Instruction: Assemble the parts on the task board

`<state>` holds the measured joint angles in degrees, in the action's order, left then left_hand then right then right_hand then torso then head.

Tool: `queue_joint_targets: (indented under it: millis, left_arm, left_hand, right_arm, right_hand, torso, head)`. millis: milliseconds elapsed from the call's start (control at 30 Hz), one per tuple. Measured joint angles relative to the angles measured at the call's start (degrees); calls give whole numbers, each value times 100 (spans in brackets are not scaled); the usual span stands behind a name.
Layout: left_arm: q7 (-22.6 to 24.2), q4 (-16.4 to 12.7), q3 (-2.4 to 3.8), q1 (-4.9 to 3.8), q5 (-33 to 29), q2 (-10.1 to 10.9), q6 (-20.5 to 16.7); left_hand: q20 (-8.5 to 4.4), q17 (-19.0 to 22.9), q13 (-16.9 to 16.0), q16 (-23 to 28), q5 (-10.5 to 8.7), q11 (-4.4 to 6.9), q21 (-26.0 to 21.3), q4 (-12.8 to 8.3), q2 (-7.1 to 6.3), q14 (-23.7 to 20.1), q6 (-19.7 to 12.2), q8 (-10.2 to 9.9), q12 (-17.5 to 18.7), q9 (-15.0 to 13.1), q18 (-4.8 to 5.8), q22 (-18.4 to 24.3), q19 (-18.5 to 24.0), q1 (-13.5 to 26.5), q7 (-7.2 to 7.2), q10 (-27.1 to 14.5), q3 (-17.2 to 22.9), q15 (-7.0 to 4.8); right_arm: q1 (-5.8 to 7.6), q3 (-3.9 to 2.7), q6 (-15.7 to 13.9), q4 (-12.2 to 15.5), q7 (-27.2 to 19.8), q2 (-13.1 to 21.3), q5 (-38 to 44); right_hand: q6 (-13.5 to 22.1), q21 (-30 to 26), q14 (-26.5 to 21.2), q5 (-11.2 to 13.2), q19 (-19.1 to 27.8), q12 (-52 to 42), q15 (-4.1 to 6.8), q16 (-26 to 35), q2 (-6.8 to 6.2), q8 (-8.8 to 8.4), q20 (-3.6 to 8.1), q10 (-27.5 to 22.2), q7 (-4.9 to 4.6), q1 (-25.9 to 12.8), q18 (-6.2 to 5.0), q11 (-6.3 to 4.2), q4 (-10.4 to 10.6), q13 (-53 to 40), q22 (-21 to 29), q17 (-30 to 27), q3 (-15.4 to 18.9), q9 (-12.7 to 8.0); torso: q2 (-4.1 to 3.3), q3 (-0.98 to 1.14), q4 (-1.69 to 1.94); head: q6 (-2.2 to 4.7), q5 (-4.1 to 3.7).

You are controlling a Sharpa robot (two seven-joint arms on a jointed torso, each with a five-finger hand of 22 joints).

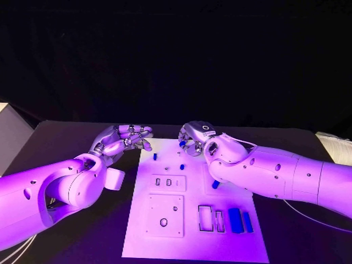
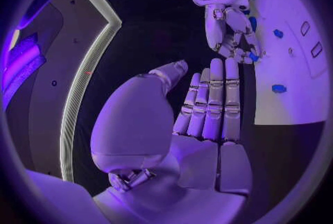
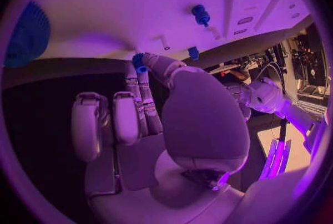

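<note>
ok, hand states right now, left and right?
Left robot hand: partly open, fingers slightly curled, holding nothing.
Right robot hand: pinching a small blue part at its fingertips, over the task board.

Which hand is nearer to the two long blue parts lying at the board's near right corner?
Right, by a small margin. The right hand is at the task board's far edge, pinching a small blue part. The left hand hovers off the far left corner, farther from the long blue parts.

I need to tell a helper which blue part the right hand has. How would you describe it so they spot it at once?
Start at the white board mid-table and go to its far end, where the right hand hangs over it. The part is the small blue piece pinched at that hand's fingertips. Unlike the other blue pieces, it is off the board.
</note>
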<state>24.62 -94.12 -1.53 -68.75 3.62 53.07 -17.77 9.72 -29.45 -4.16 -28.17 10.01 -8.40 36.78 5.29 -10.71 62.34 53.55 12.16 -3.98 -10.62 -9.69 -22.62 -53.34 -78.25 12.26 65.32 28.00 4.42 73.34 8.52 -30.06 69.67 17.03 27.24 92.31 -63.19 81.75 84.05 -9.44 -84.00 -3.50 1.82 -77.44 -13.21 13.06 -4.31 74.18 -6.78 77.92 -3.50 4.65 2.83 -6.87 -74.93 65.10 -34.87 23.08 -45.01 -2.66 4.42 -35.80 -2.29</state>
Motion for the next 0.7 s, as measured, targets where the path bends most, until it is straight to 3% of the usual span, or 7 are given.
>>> queue_joint_targets:
  millis: [700]
  left_arm:
    - [-5,3,0,-1,2,-1,23]
  left_hand:
    - [0,1,0,0,0,0,0,0,0,0,0,0,0,1,0,-4,0,0,0,0,0,0]
  right_arm:
    - [-2,0,109,-128,-82,-64,-30]
  right_hand:
    - [238,-285,-3,5,25,23,-39,33,-77,-111,-25,-114,-111,-79,0,-91,2,-31,2,-170,-80,53]
  torso:
    - [-9,3,-3]
  head:
    - [-35,-12]
